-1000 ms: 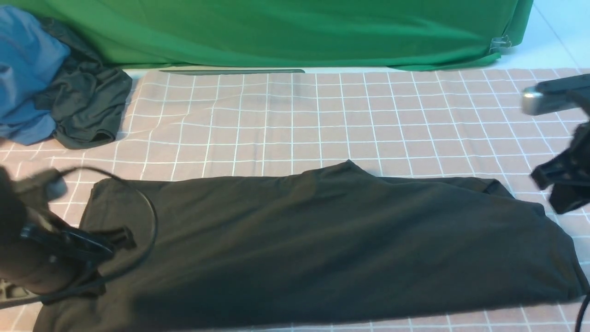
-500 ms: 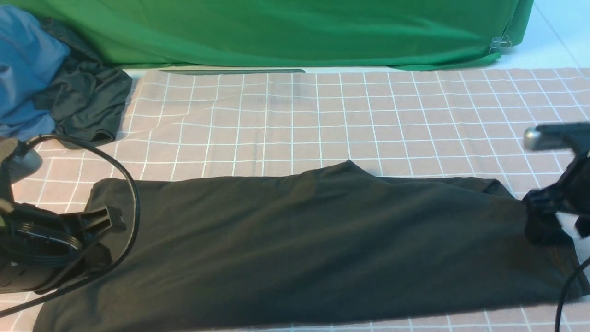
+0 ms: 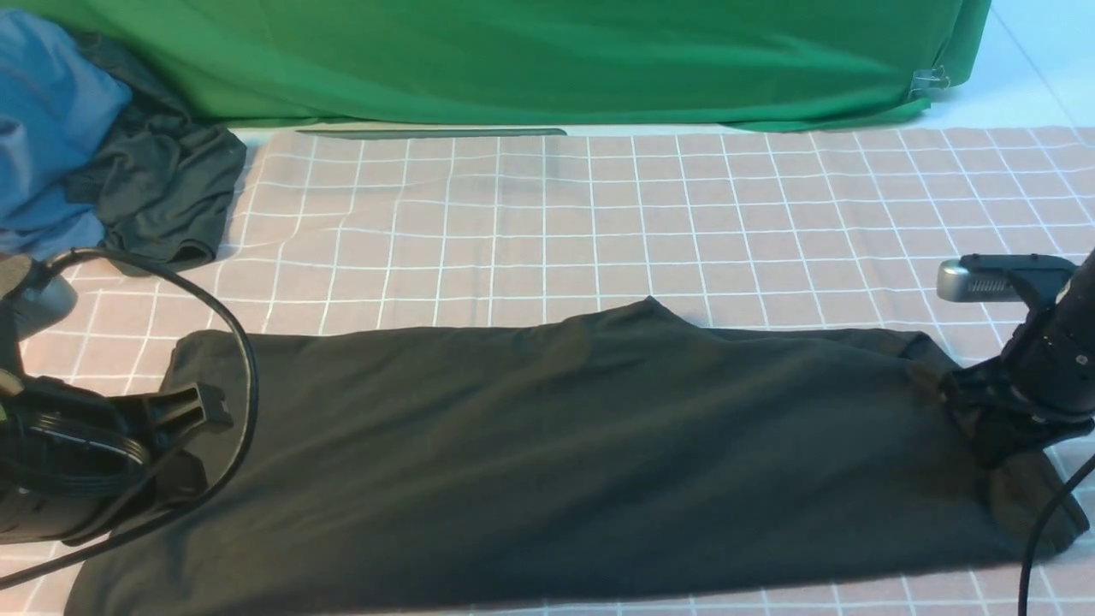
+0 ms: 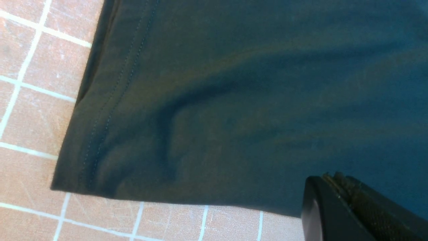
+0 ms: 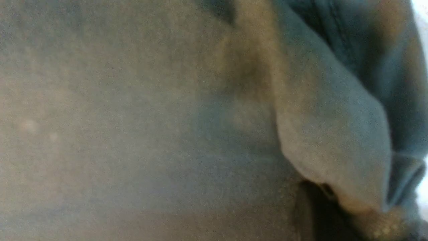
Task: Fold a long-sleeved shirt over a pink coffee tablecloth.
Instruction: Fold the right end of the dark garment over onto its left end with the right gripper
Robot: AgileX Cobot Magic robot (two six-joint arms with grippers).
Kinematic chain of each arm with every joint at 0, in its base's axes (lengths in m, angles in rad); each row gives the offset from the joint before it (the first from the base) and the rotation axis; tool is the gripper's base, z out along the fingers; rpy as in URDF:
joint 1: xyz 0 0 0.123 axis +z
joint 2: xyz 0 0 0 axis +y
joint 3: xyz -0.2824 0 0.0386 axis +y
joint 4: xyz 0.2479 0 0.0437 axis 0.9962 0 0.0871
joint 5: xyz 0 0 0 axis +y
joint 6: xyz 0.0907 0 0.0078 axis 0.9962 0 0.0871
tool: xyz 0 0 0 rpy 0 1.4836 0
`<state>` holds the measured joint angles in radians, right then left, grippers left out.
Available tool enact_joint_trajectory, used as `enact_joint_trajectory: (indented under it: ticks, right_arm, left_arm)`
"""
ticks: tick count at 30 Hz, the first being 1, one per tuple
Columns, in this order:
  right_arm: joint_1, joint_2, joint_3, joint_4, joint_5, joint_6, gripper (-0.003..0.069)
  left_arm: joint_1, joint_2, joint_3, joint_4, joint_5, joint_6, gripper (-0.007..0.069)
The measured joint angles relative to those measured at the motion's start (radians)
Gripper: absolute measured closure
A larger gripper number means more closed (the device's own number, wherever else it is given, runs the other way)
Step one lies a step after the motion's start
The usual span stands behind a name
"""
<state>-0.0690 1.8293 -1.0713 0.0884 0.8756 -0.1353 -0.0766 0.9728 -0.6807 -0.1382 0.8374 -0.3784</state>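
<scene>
Task's thing: the large black soft-knit long-sleeved shirt (image 3: 547, 445) lies as 1 long flat band across the near part of the wide dusty-pink tablecloth with a thin white grid (image 3: 599, 214), sleeves apparently tucked in.
Step in hand: judged from this layout, the lengthwise folds are done and the right short end is being taken up for the crosswise fold.
Next move: it calls for a sure pinch through all layers at the right end, then a low carry of that end toward the left 1, without dragging the band askew.
Left arm pose: low over the shirt's left end, its black left gripper (image 3: 205, 411) pointing inward along the band, a looped black cable (image 3: 248, 385) arching above it.
Left pincer: pressed together; its tip (image 4: 337, 201) sits above the hemmed edge, with no cloth visibly caught.
Right arm pose: tilted steeply down, the black right gripper (image 3: 975, 411) pressed onto the shirt's right end.
Right pincer: closed on the cloth. The blurred wrist view shows a ridge of cloth bunched beside 1 dark finger (image 5: 311, 214).
</scene>
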Motion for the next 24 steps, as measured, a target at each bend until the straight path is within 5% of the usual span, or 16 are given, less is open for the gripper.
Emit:
enact_joint_trajectory:
  ticks: [6,12,17,24]
  right_arm:
    - [-0.118,-0.117,-0.031,-0.138,0.100,0.111,0.0529]
    - [-0.134,-0.227,-0.166,-0.129,0.253,0.135,0.0529]
    - [-0.049,-0.276,-0.263,0.003,0.292,0.141,0.0529]
    - [0.205,-0.279,-0.353,0.218,0.248,0.185,0.0529]
  left_arm:
    - [0.000,0.000,0.000,0.000,0.000,0.000,0.0611]
    - [0.000,0.000,-0.002,0.000,0.001,0.000,0.0611]
    - [0.000,0.000,-0.002,0.000,-0.001,0.000,0.0611]
    - [0.000,-0.001,-0.002,-0.035,-0.022,0.001,0.0611]
